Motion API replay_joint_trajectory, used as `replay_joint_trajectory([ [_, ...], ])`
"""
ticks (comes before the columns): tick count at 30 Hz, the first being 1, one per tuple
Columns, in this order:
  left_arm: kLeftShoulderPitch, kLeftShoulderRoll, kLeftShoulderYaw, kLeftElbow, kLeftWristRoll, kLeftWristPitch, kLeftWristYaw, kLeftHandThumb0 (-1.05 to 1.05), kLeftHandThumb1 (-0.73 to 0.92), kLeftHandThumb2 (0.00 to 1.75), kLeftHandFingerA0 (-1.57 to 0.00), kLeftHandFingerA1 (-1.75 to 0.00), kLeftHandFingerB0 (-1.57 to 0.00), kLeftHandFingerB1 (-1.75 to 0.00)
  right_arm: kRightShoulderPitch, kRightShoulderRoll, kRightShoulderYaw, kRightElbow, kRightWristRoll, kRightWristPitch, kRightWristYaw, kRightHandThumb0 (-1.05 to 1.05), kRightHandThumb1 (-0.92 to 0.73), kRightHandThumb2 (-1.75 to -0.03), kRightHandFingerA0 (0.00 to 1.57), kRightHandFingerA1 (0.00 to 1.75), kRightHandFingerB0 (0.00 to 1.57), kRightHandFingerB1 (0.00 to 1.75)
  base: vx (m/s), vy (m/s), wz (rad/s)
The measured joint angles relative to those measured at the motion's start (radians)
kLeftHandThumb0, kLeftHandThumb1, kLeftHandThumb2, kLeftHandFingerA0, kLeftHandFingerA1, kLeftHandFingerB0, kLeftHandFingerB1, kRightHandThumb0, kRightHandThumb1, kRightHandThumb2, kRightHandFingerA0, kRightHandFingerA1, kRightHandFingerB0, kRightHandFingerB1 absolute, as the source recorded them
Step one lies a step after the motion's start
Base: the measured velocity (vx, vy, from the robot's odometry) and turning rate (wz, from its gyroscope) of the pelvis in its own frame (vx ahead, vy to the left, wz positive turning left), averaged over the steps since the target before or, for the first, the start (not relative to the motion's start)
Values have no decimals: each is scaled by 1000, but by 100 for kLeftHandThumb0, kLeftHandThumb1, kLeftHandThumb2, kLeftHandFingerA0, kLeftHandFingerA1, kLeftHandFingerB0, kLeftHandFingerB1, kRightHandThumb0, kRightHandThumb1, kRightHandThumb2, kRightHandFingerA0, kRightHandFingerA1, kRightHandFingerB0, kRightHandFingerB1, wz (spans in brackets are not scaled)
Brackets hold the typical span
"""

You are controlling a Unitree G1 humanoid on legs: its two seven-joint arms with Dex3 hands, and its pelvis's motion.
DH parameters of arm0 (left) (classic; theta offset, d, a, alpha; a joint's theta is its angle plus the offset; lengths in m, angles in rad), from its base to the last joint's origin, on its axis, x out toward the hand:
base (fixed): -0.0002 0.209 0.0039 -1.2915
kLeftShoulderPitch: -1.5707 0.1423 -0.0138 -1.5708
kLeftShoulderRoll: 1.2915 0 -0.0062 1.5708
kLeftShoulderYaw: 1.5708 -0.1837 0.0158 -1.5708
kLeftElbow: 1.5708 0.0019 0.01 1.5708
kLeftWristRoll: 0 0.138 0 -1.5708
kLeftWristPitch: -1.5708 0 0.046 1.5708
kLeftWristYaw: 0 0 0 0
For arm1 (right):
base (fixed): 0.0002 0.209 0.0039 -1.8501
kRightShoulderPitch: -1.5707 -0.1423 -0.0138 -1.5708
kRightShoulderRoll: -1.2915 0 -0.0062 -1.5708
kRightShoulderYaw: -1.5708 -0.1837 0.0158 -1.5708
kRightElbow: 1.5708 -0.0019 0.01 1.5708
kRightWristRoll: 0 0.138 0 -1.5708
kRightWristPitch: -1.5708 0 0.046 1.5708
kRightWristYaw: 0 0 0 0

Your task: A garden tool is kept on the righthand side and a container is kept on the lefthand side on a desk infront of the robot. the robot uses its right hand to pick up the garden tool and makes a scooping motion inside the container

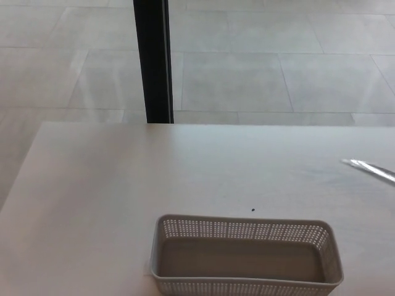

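I find nothing to read here: no text, label, brand, number or sign. The perforated basket (245, 254) at six o'clock carries no marking that I can see on its walls or rim, the bare bench (123, 179) has no print, and the metal blade tip (369, 168) at three o'clock shows no stamp.

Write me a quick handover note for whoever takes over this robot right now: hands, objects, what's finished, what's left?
Hands: neither shows in the head view, so their state is unknown.
Tool: only the shiny blade tip pokes in at the right edge, above the desk; what holds it is out of frame.
Basket: near edge of desk, centre, looks empty.
Done: cannot confirm any scooping.
Left: bring the tool into the basket and scoop.
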Motion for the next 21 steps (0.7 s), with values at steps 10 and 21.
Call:
replay_joint_trajectory([
  [10,7,0,-8,6,2,-1,5,-56,63,59,-45,-54,-43,-44,-46,85,133,97,-7,24,-124,-37,-68,-68,85,155,74,95,0,0,0],
  [21,3,0,-12,7,2,-2,9,-57,64,59,-49,-59,-47,-45,-95,157,174,66,27,124,-114,-53,-79,-63,76,95,69,68,0,0,0],
])
